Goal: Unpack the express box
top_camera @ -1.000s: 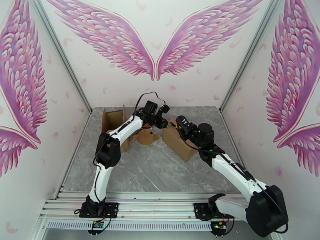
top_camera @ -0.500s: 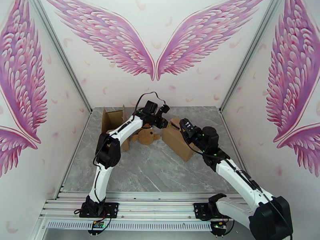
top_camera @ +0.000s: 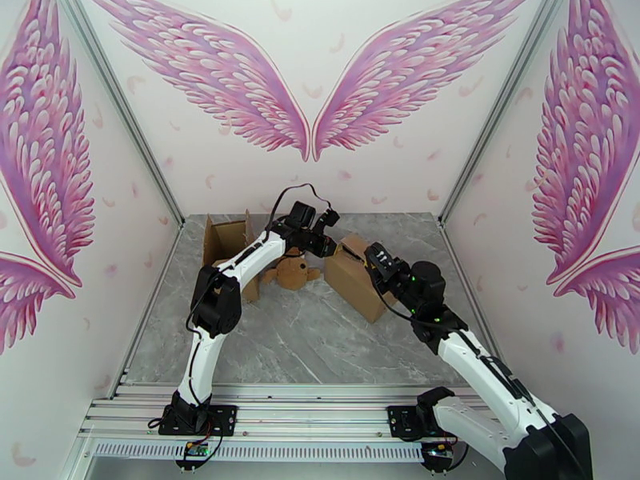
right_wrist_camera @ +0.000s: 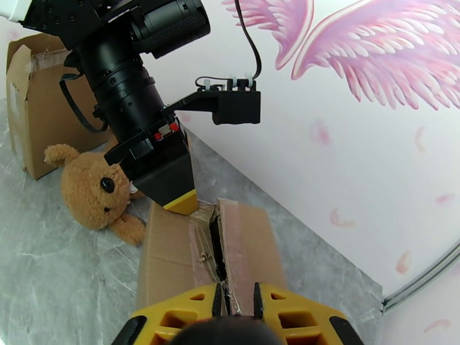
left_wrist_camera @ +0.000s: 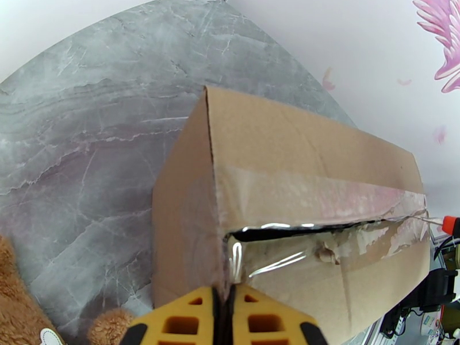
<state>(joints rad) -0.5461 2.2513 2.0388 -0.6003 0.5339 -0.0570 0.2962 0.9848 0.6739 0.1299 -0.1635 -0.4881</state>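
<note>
A teddy bear [top_camera: 294,272] lay on the grey surface [top_camera: 304,338] just left of the sealed box [top_camera: 352,282], its paw close to the box's corner. An opened box [top_camera: 228,242] stood behind the bear near the far left edge, well apart from the sealed one.

The sealed box sat right of centre toward the back, its top seam covered by clear tape [left_wrist_camera: 299,196] that was torn and wrinkled, with a dark slit open along it. The left tool [left_wrist_camera: 223,291] met the box at its far left end, fingers pressed together with no gap, the tips at the taped corner. The right tool [right_wrist_camera: 237,300] stood at the opposite end, its fingers narrow and straddling the seam; whether they pinched tape could not be told.

The left arm [top_camera: 240,266] reached far forward and bent down over the bear. The right arm [top_camera: 480,370] stretched diagonally inward toward the box.
</note>
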